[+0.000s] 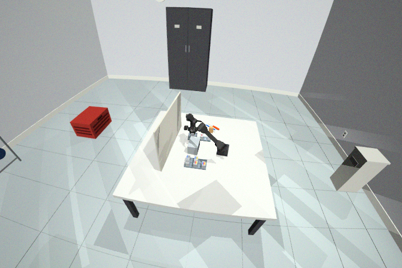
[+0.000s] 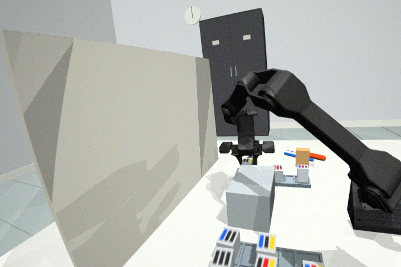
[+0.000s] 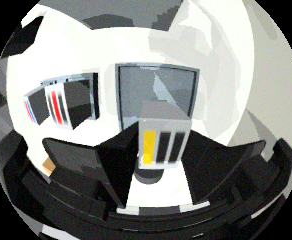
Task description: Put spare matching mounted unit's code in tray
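A dark double-door cabinet [image 1: 188, 48] was seen against the pale back wall [image 1: 255, 41], a red crate [image 1: 90, 121] on the tiled floor [image 1: 49, 195], a clock [image 2: 192, 15] overhead.

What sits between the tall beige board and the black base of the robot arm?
A plain grey box, standing on the white table between the board and the arm's base; the exterior view shows it.

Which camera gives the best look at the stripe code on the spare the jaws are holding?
The wrist view: the held spare fills the centre, showing a yellow stripe and two dark ones. The exterior view shows only its top edge behind the grey box; in the top view it is too small to make out.
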### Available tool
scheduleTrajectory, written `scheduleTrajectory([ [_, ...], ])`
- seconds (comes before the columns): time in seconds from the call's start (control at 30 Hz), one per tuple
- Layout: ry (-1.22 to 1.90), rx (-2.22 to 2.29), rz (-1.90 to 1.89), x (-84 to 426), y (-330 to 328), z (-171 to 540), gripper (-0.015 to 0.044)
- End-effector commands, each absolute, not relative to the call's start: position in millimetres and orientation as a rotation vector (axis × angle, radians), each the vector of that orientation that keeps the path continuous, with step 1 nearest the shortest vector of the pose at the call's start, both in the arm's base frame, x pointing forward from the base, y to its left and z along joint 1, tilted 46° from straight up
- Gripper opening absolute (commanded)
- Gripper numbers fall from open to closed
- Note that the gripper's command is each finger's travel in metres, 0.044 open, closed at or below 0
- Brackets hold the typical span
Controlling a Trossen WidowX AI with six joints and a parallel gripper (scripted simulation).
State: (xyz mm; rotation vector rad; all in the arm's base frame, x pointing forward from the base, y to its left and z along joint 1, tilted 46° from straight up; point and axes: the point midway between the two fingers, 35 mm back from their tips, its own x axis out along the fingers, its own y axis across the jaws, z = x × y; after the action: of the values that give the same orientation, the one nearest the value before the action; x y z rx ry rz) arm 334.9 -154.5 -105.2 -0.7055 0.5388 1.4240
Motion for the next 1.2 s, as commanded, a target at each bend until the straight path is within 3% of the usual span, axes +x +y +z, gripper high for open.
scheduleTrajectory([
  [0.0,0.538,-0.699,1.421,334.6,-151.1,-107.9,0.0],
  [0.27,0.538,-0.698,1.422,334.5,-146.2,-111.9,0.0],
  [0.83,0.538,-0.705,1.424,334.9,-149.0,-109.9,0.044],
  [1.17,0.543,-0.7,1.422,324.7,-222.1,-35.9,0.044],
])
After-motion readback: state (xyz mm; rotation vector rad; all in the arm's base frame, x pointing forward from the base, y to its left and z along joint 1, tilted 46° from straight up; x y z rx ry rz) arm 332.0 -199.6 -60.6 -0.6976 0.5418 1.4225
